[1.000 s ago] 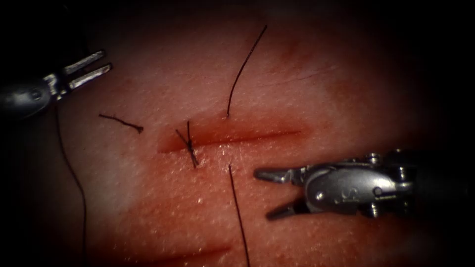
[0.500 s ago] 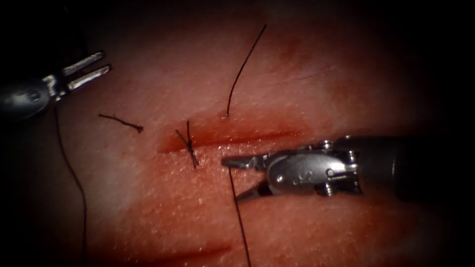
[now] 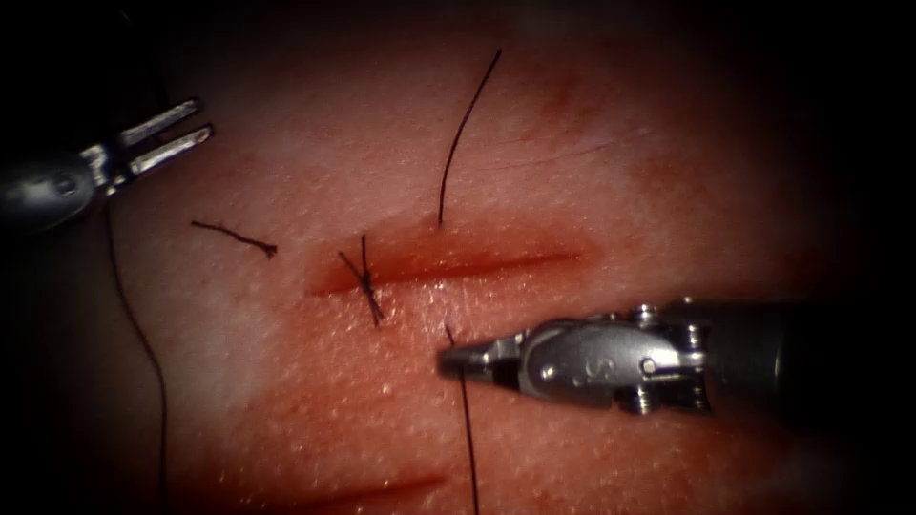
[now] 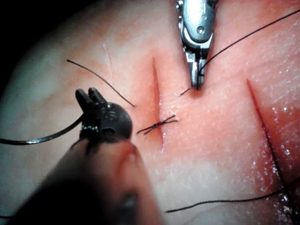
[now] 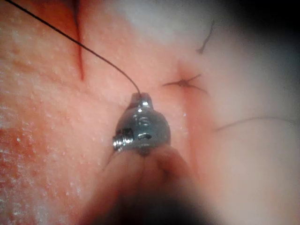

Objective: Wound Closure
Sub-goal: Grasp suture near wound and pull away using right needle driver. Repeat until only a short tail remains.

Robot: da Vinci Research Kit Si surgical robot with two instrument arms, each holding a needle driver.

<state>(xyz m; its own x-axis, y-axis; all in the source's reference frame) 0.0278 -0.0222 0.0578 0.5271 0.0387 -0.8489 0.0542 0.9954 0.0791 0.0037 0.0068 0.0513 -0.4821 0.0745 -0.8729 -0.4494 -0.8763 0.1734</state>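
The tissue (image 3: 668, 172) is pale pink, mottled with darker red patches and finely pebbled. The cut (image 3: 458, 267) runs through it as a deep red line. The thread (image 3: 466, 124) is dark, probably black. The left tool (image 3: 176, 133) and right tool (image 3: 458, 360) are dull silver-grey metal with bright glints.

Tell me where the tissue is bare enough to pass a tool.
Bare: right of the cut, above the right tool, shut on thread. Crowded: the knotted stitch, a cut end, and the left tool holding the needle. One needle seen.
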